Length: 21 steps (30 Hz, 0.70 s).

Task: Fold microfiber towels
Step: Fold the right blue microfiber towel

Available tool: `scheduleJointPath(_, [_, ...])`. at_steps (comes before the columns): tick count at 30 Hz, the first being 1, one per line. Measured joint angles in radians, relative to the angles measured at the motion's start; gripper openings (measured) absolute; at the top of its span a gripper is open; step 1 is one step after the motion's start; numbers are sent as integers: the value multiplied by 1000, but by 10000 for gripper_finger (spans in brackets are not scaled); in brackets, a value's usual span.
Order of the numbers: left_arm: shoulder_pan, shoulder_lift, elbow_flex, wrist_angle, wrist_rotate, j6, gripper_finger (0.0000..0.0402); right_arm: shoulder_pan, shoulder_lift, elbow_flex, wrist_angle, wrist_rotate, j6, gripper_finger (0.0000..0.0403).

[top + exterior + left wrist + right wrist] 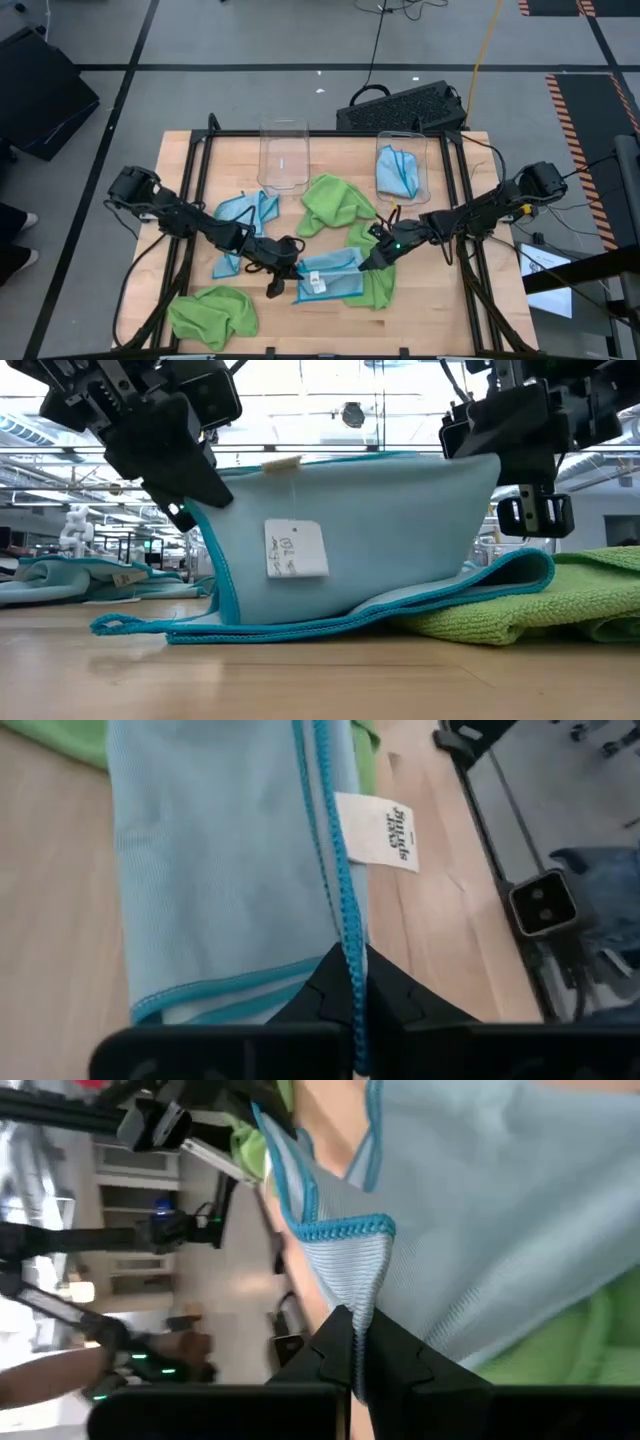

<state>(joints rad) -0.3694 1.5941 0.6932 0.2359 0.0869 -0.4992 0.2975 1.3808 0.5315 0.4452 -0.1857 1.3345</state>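
Wooden surface point(190, 160) | light blue towel point(330, 275) lifted mid-front, trailing edge on green towel point(375, 285) | left fingers point(283, 278) and right fingers point(372, 262) pinched shut on its corners | step: first fold | next: carry corners over evenly.

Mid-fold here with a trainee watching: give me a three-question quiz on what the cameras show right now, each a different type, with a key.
1. True or false: both the left gripper and the right gripper are shut on the same light blue towel.
2. Multiple choice: what lies under the right end of that towel? A) a green towel B) a keyboard C) bare wood only
3. Fill in: the clear bin on the right side of the table holds a folded ____ towel.

Key: 1 true. 2 A. 3 light blue.
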Motion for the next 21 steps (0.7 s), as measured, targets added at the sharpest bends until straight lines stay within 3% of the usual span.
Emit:
scheduleJointPath(6, [18,-39,1,-51,-100,16,3,12,0,-2,-17,152,-69,6])
scheduleJointPath(11, [32,-137,-2,-129,-269,23,4,-1,0,-3,2,271,-88,6])
scheduleJointPath(15, [62,-232,1,-195,-359,39,5,-32,-1,-2,40,288,-121,6])
scheduleJointPath(21, [103,-322,1,-260,-369,85,5,-88,-1,0,82,290,-176,6])
